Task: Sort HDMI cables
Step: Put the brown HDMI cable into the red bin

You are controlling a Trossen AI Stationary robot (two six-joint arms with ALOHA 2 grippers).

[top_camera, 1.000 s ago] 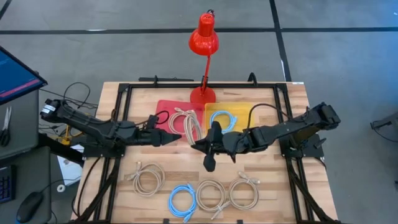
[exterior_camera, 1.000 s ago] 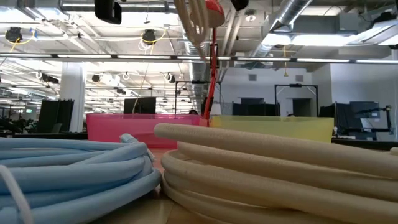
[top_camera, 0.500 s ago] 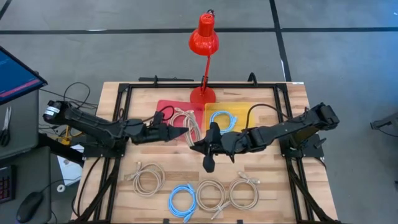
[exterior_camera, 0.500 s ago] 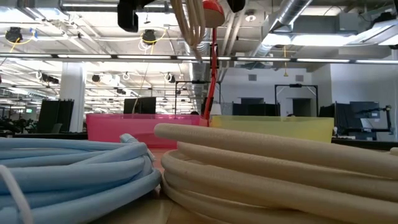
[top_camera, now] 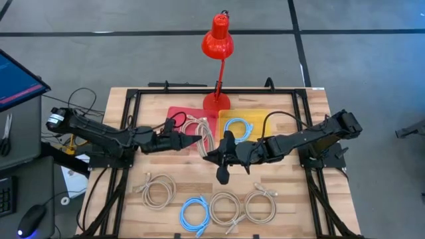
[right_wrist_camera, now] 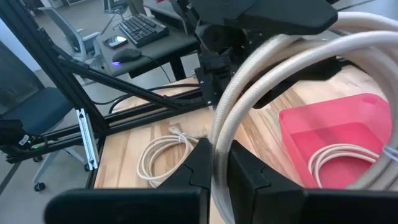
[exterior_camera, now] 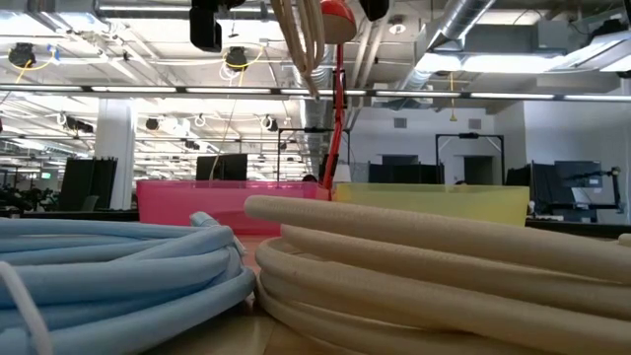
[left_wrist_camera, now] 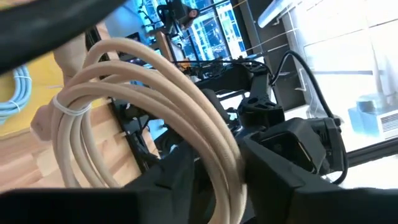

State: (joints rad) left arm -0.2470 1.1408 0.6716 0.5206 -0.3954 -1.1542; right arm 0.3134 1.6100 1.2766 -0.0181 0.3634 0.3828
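On the worktop (top_camera: 166, 99), the pink tray (top_camera: 178, 114) sits at about 11 o'clock from centre, with the yellow tray (top_camera: 262, 119) just beside it toward 1 o'clock. A beige coil (top_camera: 201, 133) hangs mid-air between both arms, over the pink tray's near edge. The right claw (top_camera: 211, 155) is clenched on its 5 o'clock rim. The left claw (top_camera: 194, 141) meets it from 9 o'clock, straddling the strands; whether it grips, I cannot tell.

Red lamp (top_camera: 217, 40) behind pink (top_camera: 176, 114) (and yellow (top_camera: 260, 118)) trays.
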